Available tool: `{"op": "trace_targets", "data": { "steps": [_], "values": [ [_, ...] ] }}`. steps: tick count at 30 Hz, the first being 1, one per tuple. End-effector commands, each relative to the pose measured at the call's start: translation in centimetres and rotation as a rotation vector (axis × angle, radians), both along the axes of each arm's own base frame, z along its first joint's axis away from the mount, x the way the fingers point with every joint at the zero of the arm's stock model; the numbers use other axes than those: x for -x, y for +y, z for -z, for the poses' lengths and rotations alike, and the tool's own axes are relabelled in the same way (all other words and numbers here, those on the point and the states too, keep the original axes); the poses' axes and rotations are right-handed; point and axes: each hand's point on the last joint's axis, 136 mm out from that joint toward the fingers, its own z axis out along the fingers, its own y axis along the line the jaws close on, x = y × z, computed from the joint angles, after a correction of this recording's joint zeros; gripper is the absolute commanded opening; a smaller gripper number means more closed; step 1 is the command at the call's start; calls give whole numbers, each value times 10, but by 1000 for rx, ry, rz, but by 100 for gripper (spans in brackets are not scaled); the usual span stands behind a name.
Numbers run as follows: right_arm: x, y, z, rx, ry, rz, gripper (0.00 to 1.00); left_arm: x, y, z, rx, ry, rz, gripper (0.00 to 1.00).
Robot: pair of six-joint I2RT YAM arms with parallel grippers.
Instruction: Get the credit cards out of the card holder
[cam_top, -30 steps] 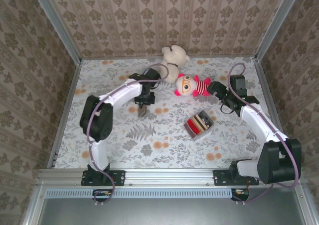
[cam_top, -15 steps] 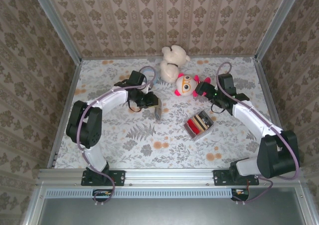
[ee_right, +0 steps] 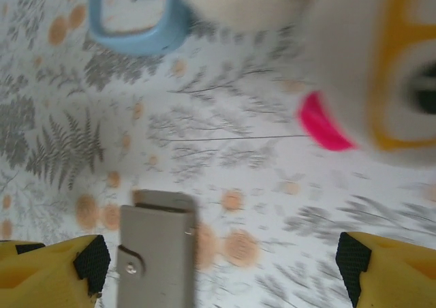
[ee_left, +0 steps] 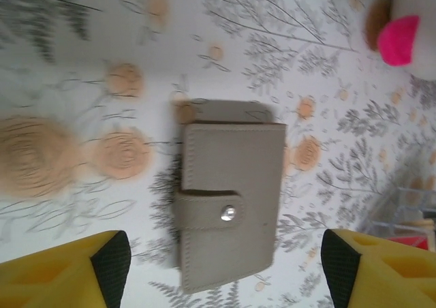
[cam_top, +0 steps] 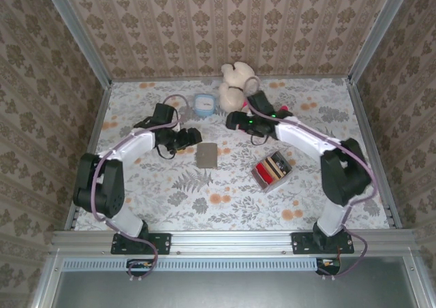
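1. The card holder (cam_top: pixel 206 155) lies flat on the flowered table (cam_top: pixel 163 202), roughly in the middle. It is folded shut like a book, with its strap snapped across the front panel
2. The left gripper (cam_top: pixel 195 136) hangs just beyond the holder's far left corner, its jaws spread wide and gripping nothing. From the left wrist camera, its yellow fingers (ee_left: pixel 65 270) stand either side of the holder and clear of it
3. The right gripper (cam_top: pixel 230 120) reaches in from the other side, a little past the holder's far right corner. It is also released, jaws wide with nothing gripped between them. From the right wrist camera, the holder lies just beside one of its fingers, and I cannot tell whether they touch
4. A small light blue box (cam_top: pixel 204 104) sits farther back, near both grippers and apart from the holder
5. A cream teddy (cam_top: pixel 235 80) lies against the back edge of the table. A doll (ee_right: pixel 340 49) with pink trim sits close under the right arm
6. A grey tray (cam_top: pixel 272 170) with red and tan pieces rests to the right of the holder, apart from it
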Motion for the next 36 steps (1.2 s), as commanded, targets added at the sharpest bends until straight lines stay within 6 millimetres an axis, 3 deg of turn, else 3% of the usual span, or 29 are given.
{"op": "trace_targets", "data": {
  "steps": [1,6,13,23,29,36],
  "values": [
    [7,35,27,118,54,-113,86,10,48,12,-163,18,-179,80],
    [8,77,64,277,90,-202,85,27,96,14,-288,8,-326,90],
    [2,96,90,422,80,-251,90,43,122,11,-306,-14,-377,100],
    [-3,78,102,603,79,-244,91,48,123,12,-293,-14,-376,100],
    [-2,41,97,729,104,-152,88,49,114,13,-252,-7,-351,100],
    [26,28,98,679,163,-175,85,58,98,16,-178,24,-325,99]
  ]
}}
